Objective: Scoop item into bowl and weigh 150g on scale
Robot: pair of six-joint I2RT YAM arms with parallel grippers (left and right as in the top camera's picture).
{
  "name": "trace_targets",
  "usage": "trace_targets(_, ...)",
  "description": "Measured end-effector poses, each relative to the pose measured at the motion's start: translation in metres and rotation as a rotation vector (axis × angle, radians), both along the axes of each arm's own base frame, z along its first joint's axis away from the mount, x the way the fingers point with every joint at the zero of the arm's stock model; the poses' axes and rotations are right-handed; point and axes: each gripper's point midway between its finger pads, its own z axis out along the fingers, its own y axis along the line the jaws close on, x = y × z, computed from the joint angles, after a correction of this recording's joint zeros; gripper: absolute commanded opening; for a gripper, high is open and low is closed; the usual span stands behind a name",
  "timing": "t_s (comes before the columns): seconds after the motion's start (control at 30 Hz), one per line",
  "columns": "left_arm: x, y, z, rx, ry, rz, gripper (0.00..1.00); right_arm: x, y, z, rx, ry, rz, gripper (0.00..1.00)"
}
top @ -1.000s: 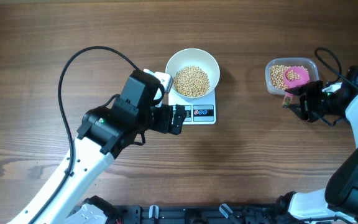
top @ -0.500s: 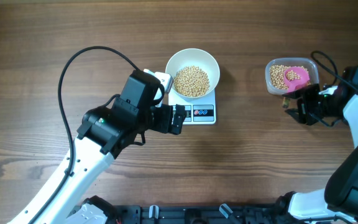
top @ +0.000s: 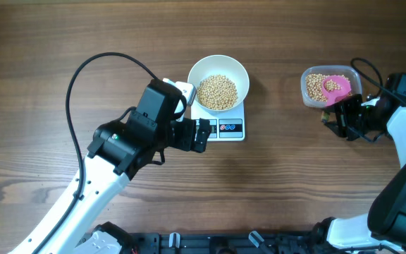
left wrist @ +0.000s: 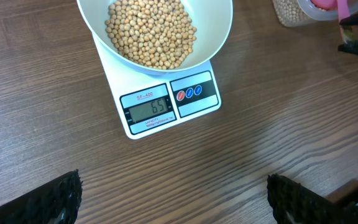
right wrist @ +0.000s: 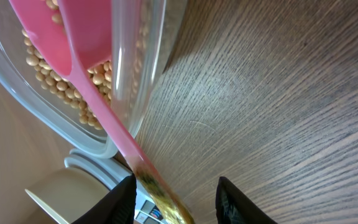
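Beans: a heap of beans already lies in the white bowl, and more fill the clear tub at the upper right of the overhead view.
Bowl and scale: the bowl sits on the scale at the frame's upper centre. In the left wrist view the display looks to read 65, so by my judgement the weight is well short of target.
Scoop: the pink scoop rests with its cup in the tub among the beans. Its handle crosses the tub rim and points out toward the lower edge of the overhead frame.
Right pincer: the right pincer sits just below the tub, astride the handle's free end. The jaws are partly spread, and the wrist view shows worktop between the handle and one finger, so I read no firm pinch yet.
Left pincer: the left pincer is spread wide and empty, hovering over the left edge of the scale and watching the display.
Key relation: the handle's long axis runs straight from the tub into the gap of the right pincer, which is far nearer the scoop. The bowl lies well apart, to the left across the frame.
Next move, as judged: squeeze onto the handle, lift a scoopful and carry it left to the bowl.
Risk: a grip this far out on the handle could let the cup tilt and spill beans.
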Motion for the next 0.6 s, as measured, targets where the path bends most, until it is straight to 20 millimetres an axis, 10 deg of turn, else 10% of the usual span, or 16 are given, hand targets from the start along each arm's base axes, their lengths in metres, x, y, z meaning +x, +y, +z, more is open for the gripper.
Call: trace_targets(0.6, 0.000, 0.000, 0.000, 0.000, 0.000, 0.000, 1.00, -0.004, 0.003, -0.014, -0.001, -0.019, 0.009, 0.23)
